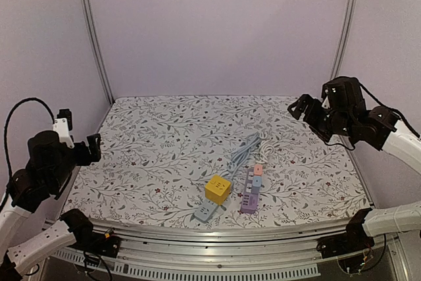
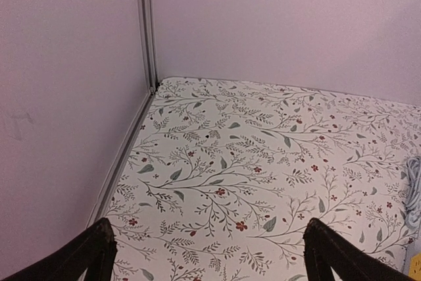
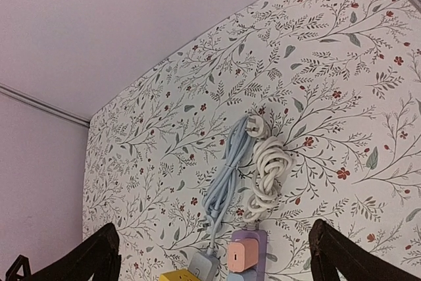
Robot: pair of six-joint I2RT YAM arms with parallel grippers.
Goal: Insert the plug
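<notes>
Lilac walls close in a flower-printed worktop [image 1: 151,136], where you have both arms raised and nothing in hand. Your right claw [image 3: 217,255] hangs high with its fingers spread wide and empty. Your left claw [image 2: 209,251] is just as wide and empty, facing bare cloth near the corner.

The plug [image 3: 254,124] lies flat on the worktop, below and ahead of the right claw. It sits at the end of a knotted white cord, beside a grey-blue cord [image 3: 223,182]. Closer in, almost directly beneath that claw, three things crowd together: a purple strip [image 3: 262,251] carrying a pink adapter [image 3: 242,253], a grey strip [image 3: 205,269] and a yellow cube [image 3: 174,275]. The whole cluster is well apart from the left claw, off to its right.

By the look of it, the job stands at its first step, with the reach for the plug not yet begun. Your next move calls for lowering the right claw onto the plug. Turn the wrist so the fingers close across its body, not the cord, then lift it clear of the white coil. Which socket is meant cannot be told, and the pins are too small to read.
</notes>
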